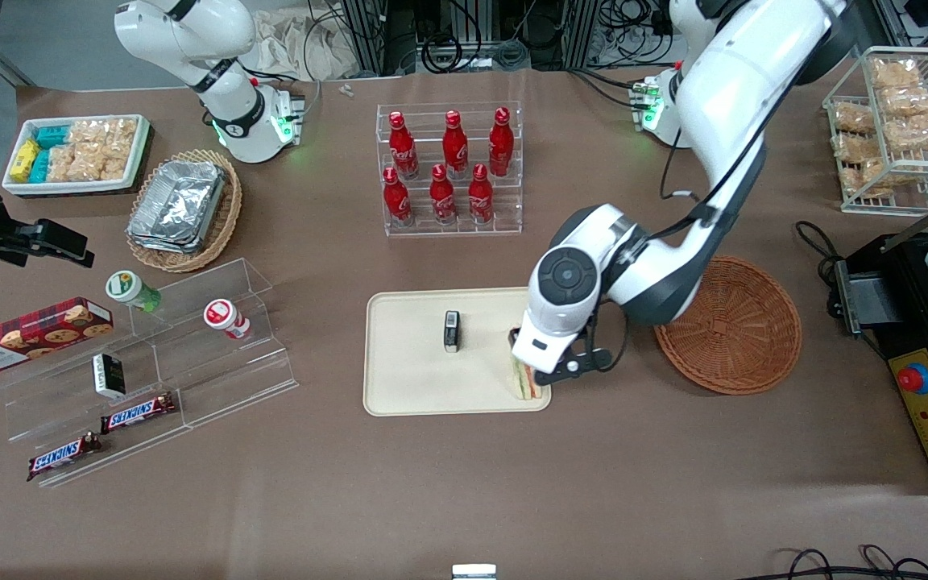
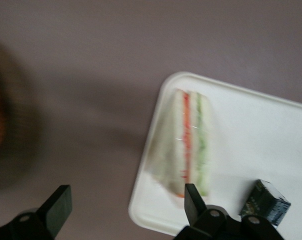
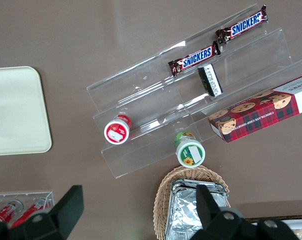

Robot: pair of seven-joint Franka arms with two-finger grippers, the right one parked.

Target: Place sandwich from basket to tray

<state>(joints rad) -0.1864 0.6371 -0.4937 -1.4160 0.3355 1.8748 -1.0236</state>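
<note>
The sandwich (image 2: 188, 145) lay on the tray (image 1: 408, 379), near its corner toward the basket (image 1: 734, 326). The claw (image 2: 126, 202) hovered above it, spread open and empty. Soft bread likely crushes easily; grip the flat faces lightly.

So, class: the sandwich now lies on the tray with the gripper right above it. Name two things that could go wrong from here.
1. The sandwich lies at the very rim of the tray, at the corner nearest the basket; a nudge could tip it onto the table.
2. The open gripper hangs well above it, clear of the bread, but coming back down might squash it.
</note>
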